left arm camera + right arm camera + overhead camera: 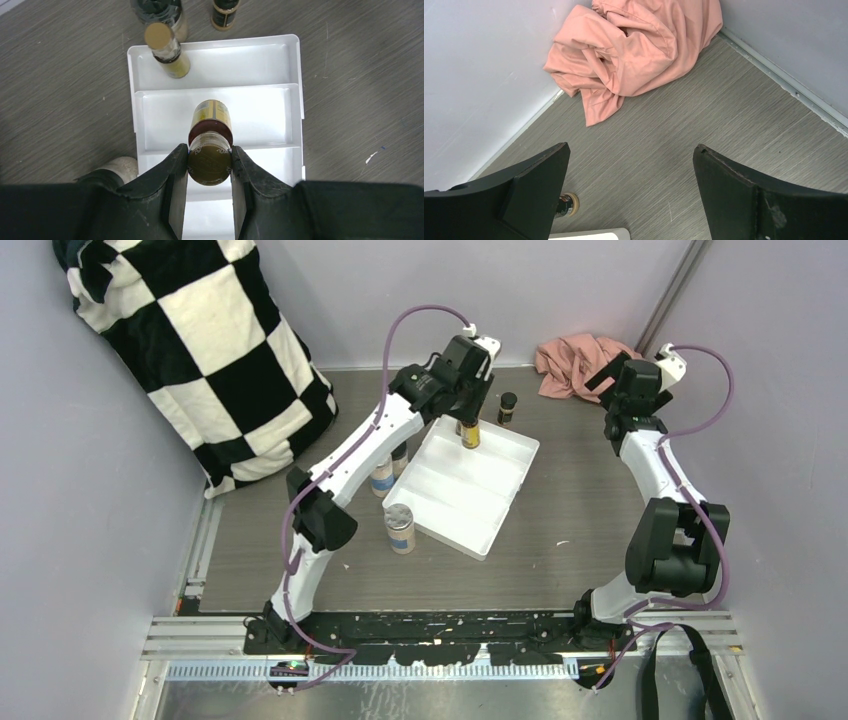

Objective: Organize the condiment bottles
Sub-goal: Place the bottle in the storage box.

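Early stage, I'd say. The left gripper (209,148) is clamped on the brown cap of a slim yellow bottle (211,114), over the middle compartment of the white tray (488,530), toward the tray's 12 o'clock end in the top view. Can't tell if its base is down on the tray floor yet.

Orientation: the bottle is upright, long axis vertical, cap up, base toward the tray.

Done so far: one tan-capped slim bottle (167,52) looks parked in the far compartment, at 11 o'clock from the held one, also upright.

Left to do, by my read, all standing on the table (580,530):
- small dark bottle (507,407), off the tray at 1 o'clock
- black-lidded jar (159,11), beyond the far rim
- blue-labelled jar (381,478), at 9 o'clock
- silver-lidded jar (400,530), at 8 o'clock

Other side: the right gripper (630,150) has its jaws spread wide and holds nothing. It hangs over the table near the pink cloth (639,45).
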Available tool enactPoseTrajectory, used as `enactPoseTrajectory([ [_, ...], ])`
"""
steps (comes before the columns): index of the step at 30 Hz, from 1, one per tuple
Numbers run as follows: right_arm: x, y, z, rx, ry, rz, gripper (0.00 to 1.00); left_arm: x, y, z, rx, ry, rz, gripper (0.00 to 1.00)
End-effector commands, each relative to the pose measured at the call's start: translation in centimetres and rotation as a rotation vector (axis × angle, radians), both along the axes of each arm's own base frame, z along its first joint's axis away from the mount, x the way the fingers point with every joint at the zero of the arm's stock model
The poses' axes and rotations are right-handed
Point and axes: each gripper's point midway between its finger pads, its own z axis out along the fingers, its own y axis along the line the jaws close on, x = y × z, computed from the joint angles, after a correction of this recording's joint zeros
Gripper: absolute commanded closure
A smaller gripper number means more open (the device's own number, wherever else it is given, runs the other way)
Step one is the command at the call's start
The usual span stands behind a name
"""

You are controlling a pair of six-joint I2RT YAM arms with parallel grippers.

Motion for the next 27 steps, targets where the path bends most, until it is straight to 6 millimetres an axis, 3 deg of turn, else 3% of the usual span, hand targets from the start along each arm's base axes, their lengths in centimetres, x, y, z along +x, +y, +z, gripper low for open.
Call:
enactPoseTrajectory([
  [1,0.6,-0.4,1.4,0.002,-0.073,-0.024,0.0,0.9,-2.9,4.2,-0.118,-0.135,-0.053,1.0],
  [17,0.7,0.0,1.0,0.024,-0.087,-0.009,0.0,2.8,-8.0,1.0,-0.144,-0.198,-0.116,1.0],
  [27,0.8,0.0,1.2,0.017,-0.09,-0.004,0.0,4.2,-9.4,-0.2,-0.14,-0.244,-0.139,1.0],
])
